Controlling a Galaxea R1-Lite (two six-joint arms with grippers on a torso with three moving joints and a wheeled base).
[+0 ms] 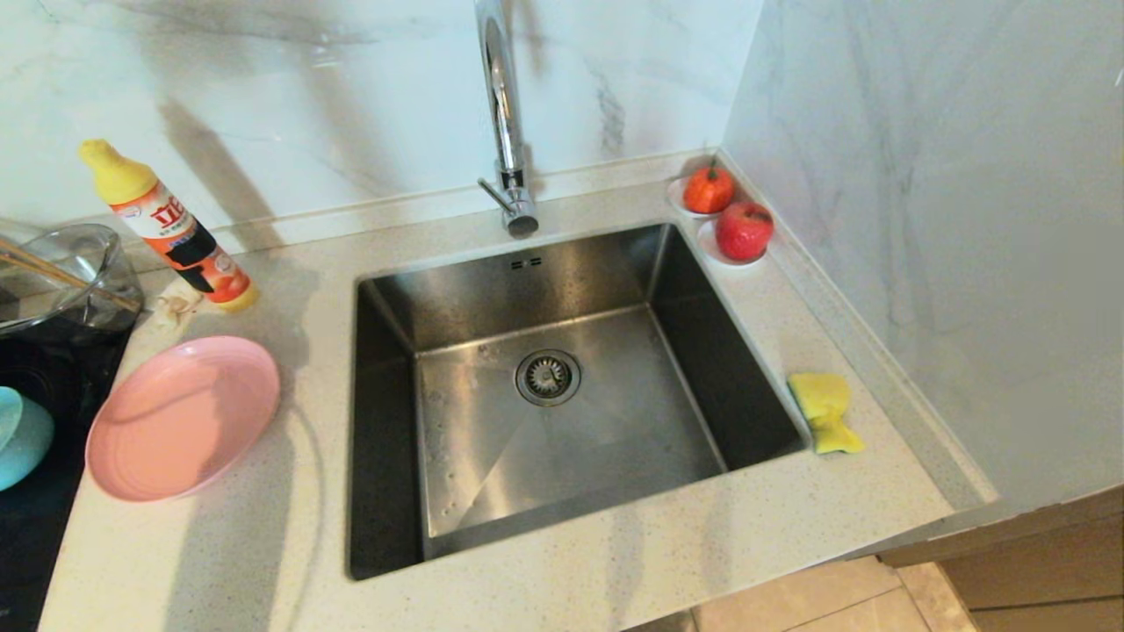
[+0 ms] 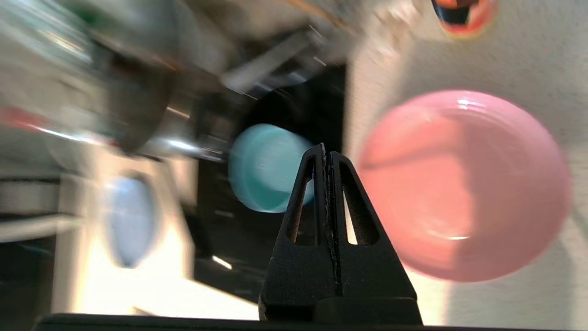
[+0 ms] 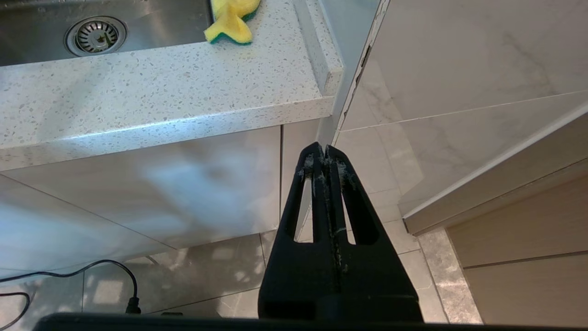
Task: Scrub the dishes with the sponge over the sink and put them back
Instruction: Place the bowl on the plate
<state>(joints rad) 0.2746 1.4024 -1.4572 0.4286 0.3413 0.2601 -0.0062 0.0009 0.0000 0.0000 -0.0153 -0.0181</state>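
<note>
A pink plate point(image 1: 183, 418) lies on the counter left of the steel sink point(image 1: 562, 491), and a teal bowl point(image 1: 19, 439) sits on the black hob at the far left edge. The yellow sponge point(image 1: 825, 411) lies on the counter right of the sink. Neither arm shows in the head view. My left gripper point(image 2: 325, 149) is shut and empty, held in the air with the teal bowl point(image 2: 264, 168) and pink plate point(image 2: 464, 184) beyond it. Shut and empty too, my right gripper point(image 3: 323, 149) hangs higher than the counter, just past its edge, over the floor, with the sponge point(image 3: 229, 20) far ahead.
A tall chrome tap point(image 1: 505, 114) stands behind the sink. A detergent bottle point(image 1: 167, 226) leans at the back left beside a glass bowl point(image 1: 61, 276) on the hob. Two red fruits point(image 1: 729, 215) sit on small dishes in the back right corner, by the marble wall.
</note>
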